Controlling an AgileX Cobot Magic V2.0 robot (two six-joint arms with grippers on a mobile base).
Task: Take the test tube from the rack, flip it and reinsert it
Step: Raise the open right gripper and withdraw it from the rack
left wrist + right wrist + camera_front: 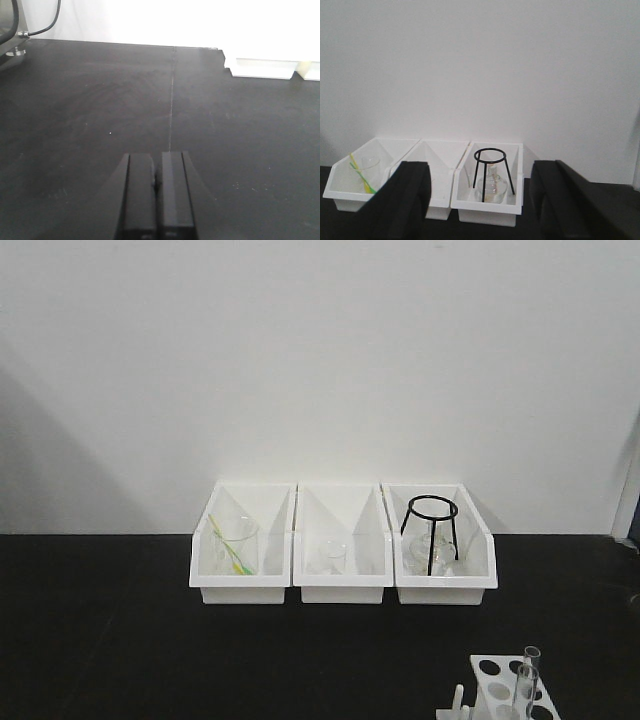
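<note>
I note a plain white wall [320,360] filling the background, meeting a matte black tabletop [120,640] that runs the full width of the front view. My left wrist view shows a thin seam [171,95] crossing that surface, faint scuffs, and a dark cable [42,27] at the far left corner. Three white bins [343,585] sit side by side against the wall: the left holds a beaker with green and yellow sticks [232,548], the middle a small glass [334,556], the right a black wire tripod [432,530] over glassware. The rack [495,680] stands at the lower right edge, well apart from the bins, with the test tube [526,680] upright in it. My left gripper [156,187] has its jaws pressed together just above the table. My right gripper [480,200] has its jaws spread wide, holding nothing.
</note>
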